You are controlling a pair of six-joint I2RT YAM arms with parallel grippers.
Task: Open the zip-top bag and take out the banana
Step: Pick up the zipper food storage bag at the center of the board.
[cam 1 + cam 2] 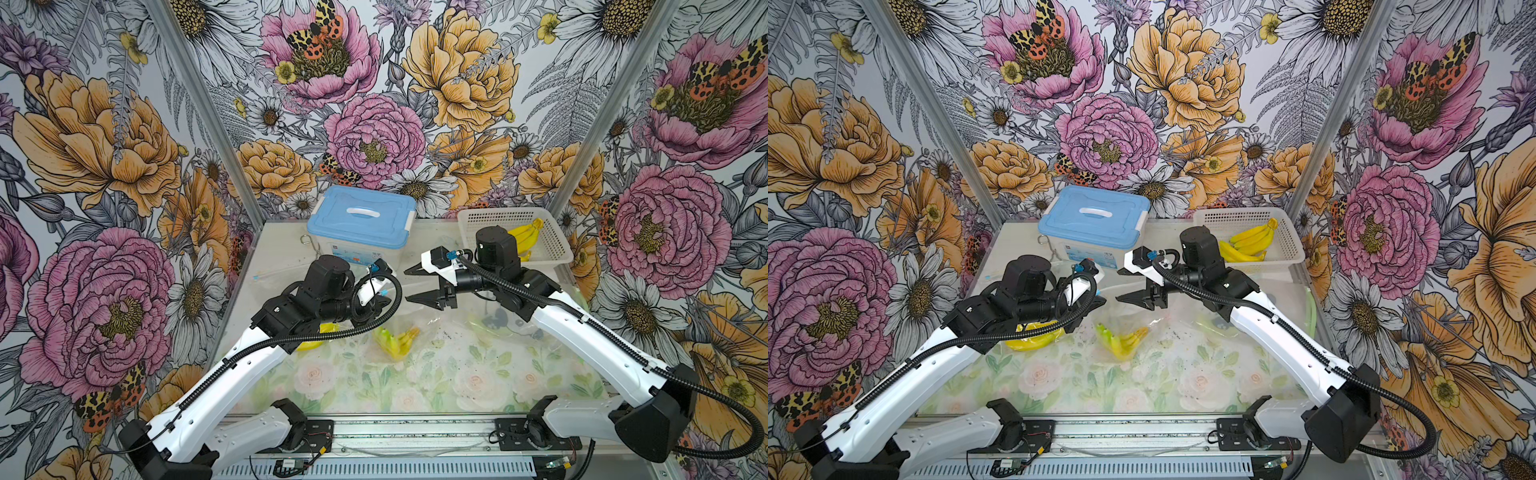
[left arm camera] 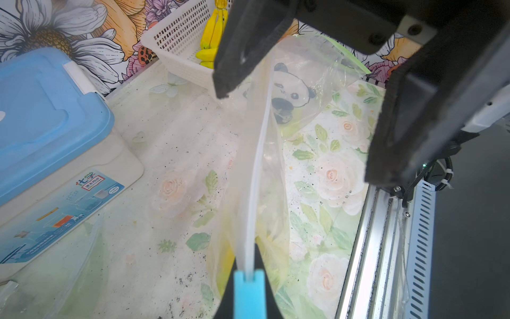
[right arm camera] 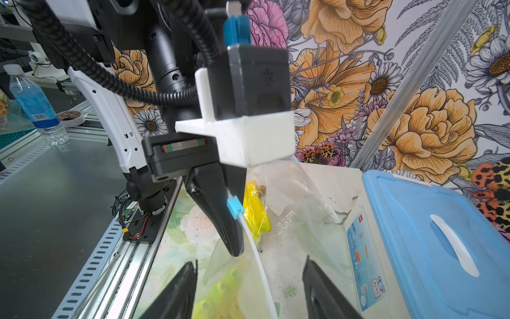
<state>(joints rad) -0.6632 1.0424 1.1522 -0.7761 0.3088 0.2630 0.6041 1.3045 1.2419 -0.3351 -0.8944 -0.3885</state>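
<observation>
Because the slider (image 3: 234, 207) is the only way to part the zip, the left gripper (image 3: 235, 248) is clenched on it. It holds that corner of the bag (image 2: 256, 193) up off the table (image 1: 457, 374), so the white track (image 2: 259, 165) runs straight toward the right gripper (image 1: 409, 286). That gripper is released, its jaws apart on either side of the bag's top edge and gripping nothing. It is probably placed there to pinch the far end and anchor the bag against the slider's pull. The banana (image 1: 397, 341), a green-yellow bunch, lies low inside the bag on the table between the arms. How far the zip is parted I cannot tell. The spare bananas (image 1: 525, 237) in the basket (image 1: 498, 216) are no concern.
</observation>
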